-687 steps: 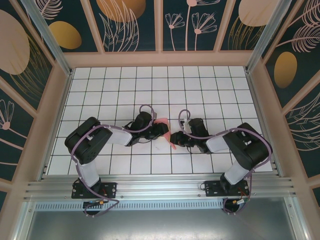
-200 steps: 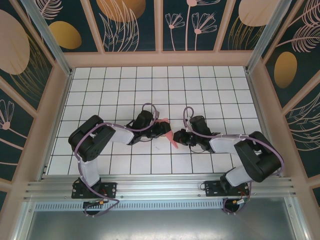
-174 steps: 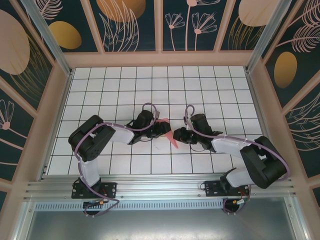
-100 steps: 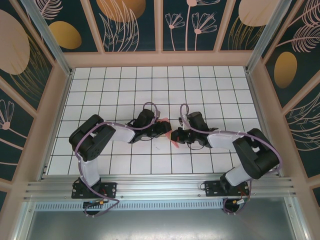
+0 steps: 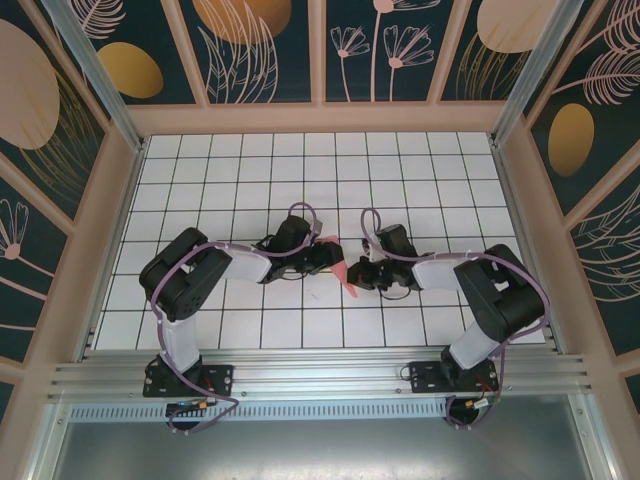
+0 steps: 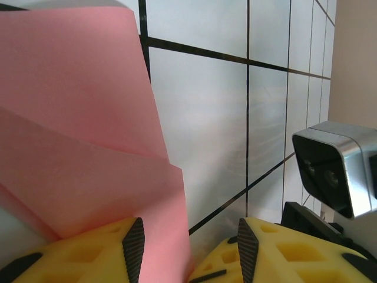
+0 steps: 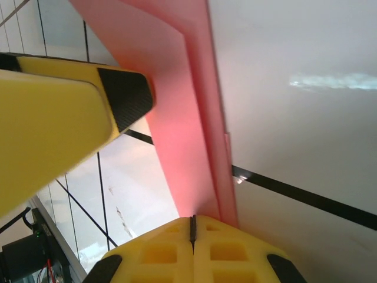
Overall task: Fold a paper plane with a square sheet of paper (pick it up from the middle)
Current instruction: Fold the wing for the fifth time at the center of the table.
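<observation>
My right gripper (image 7: 191,223) clamped the pink paper (image 5: 345,272) midway between the side edges of the table (image 5: 200,180). My left gripper (image 6: 187,229) gaped around it

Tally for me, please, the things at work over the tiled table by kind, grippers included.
pink folded paper: 1
grippers: 2, the left gripper and the right gripper
total: 3

White gridded tabletop (image 5: 200,180), floral teal walls (image 5: 260,50)
</observation>
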### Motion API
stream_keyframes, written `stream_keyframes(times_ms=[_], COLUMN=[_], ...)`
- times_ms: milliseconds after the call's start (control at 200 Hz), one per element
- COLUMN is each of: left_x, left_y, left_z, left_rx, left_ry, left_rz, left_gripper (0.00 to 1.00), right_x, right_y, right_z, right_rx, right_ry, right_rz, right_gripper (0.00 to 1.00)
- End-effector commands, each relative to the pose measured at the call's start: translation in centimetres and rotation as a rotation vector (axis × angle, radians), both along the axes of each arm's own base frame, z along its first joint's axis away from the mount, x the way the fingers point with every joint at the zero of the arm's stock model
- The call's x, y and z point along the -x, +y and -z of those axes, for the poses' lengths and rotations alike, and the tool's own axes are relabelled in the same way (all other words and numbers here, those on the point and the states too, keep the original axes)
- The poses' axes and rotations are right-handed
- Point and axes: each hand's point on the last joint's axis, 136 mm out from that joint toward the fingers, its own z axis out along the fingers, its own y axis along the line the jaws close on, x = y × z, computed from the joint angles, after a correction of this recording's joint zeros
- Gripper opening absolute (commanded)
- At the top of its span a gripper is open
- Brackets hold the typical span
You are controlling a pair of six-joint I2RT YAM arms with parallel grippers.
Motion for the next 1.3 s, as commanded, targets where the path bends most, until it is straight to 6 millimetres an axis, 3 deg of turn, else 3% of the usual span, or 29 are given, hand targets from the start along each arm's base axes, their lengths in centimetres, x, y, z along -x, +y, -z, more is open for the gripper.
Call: stream_keyframes(times_ms=[0, 225, 445, 535, 615, 891, 1046, 1151, 1291], left_x=[0.5, 0.6, 0.6, 0.7, 0.7, 0.7, 0.8, 0.8, 0.9], left_y=[1.8, 1.8, 1.8, 1.8, 1.9, 1.8, 1.8, 1.9, 2.0], left_z=[5.0, 5.1, 5.1, 5.1, 5.2, 4.9, 5.0, 5.0, 4.9], left_rx=[-0.144, -0.149, -0.151, -0.153, -0.155, -0.15, -0.155, -0.16, -0.16], left_ry=[0.049, 0.054, 0.058, 0.061, 0.061, 0.058, 0.059, 0.058, 0.06], left_rz=[-0.017, -0.018, -0.014, -0.01, -0.01, -0.006, -0.003, -0.003, -0.002], left_gripper=[0.49, 0.48, 0.48, 0.48, 0.48, 0.48, 0.48, 0.48, 0.48], right_x=[1.3, 1.8, 0.9, 1.3, 1.8, 3.3, 4.0, 3.4, 1.9], right_y=[-0.9, -0.8, 0.4, 0.7, 0.9, -0.1, -0.7, -0.7, 0.2], right_z=[1.8, 1.8, -2.9, -3.5, -2.9, 1.7, 2.6, 1.5, -2.1], right_rx=[0.01, -0.004, -0.084, -0.115, -0.125, -0.044, -0.019, -0.01, -0.054], right_ry=[0.057, 0.073, -0.019, -0.012, 0.014, 0.125, 0.157, 0.118, 0.03], right_rz=[-0.012, -0.03, -0.063, -0.091, -0.111, -0.099, -0.09, -0.084, -0.093], right_gripper=[0.0, 0.0, 0.0, 0.0, 0.0, 0.0, 0.0, 0.0, 0.0])
